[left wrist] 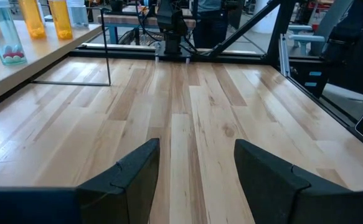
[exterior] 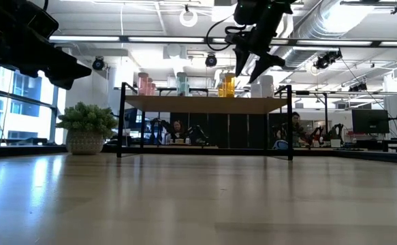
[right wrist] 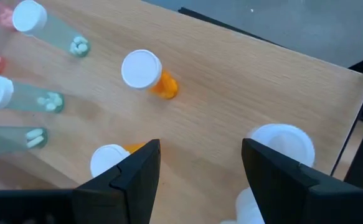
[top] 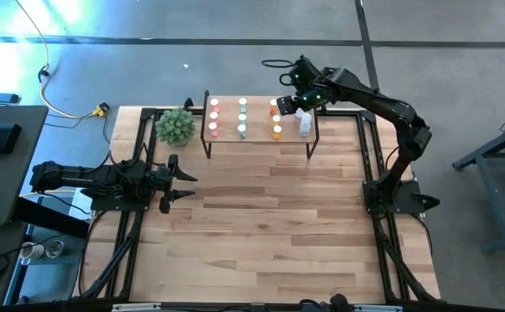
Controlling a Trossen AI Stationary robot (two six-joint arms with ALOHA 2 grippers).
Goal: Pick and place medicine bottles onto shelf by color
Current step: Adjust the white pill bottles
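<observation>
The shelf (top: 261,139) stands at the table's far side, its wooden top on thin black legs. Medicine bottles stand upright on it in columns: pink (top: 214,115), green (top: 242,117), orange (top: 275,120) and clear (top: 304,121). My right gripper (right wrist: 197,155) hovers open above the shelf's right part (exterior: 249,71), slanting down. Nothing is between its fingers. Orange bottles (right wrist: 147,70) lie below and beyond one finger, and white-capped clear bottles (right wrist: 282,144) beside the other. My left gripper (top: 187,185) waits open, raised over the table's left, with bare tabletop between its fingers (left wrist: 197,155).
A small potted plant (top: 175,126) stands left of the shelf at the table's far left. Bare wooden slats (top: 269,225) stretch from the shelf to the near edge. Black frame rails (top: 373,165) run along both table sides. People sit in the room behind the table (exterior: 293,126).
</observation>
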